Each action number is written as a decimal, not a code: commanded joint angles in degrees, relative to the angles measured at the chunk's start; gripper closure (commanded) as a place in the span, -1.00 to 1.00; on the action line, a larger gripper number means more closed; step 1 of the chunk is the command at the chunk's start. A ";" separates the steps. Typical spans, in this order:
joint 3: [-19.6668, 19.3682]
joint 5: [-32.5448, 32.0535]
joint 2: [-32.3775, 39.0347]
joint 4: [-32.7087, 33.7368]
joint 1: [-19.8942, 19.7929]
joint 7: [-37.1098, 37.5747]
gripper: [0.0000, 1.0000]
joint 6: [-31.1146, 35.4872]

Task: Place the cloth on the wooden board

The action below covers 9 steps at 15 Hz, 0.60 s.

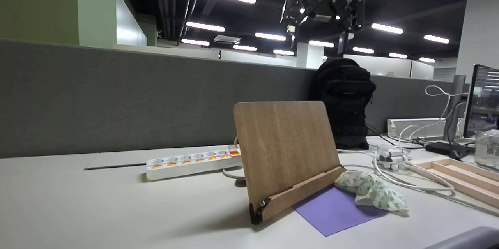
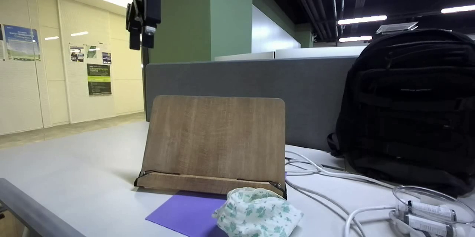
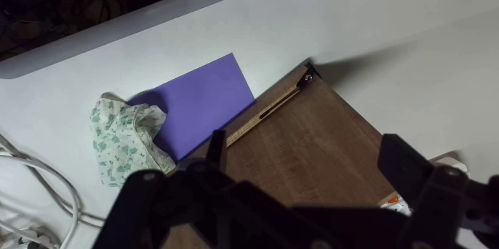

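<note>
The table edge (image 3: 156,14) runs along the table's (image 1: 78,202) front, well apart from the ledge (image 2: 200,184) of the tilted board (image 1: 286,147). Table surface extends widely from the board's side opposite the cloth (image 2: 256,214). The crumpled cloth lies partly on the purple sheet (image 1: 335,212), near the ledge; contact cannot be determined. The pincer (image 1: 317,42) is spread, raised above the board. The clear container (image 2: 401,204) holds white-labelled cylinders (image 2: 432,210).
</note>
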 commanded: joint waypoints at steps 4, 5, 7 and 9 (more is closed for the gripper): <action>-3.08 -3.12 3.89 -3.52 -2.58 -0.06 -1.00 8.09; -3.90 -3.68 4.92 -4.81 -3.40 -0.21 -1.00 11.41; -5.81 -4.36 8.15 -6.69 -4.79 -1.38 -1.00 17.71; -8.02 -3.82 11.96 -7.29 -5.43 -4.09 -1.00 21.81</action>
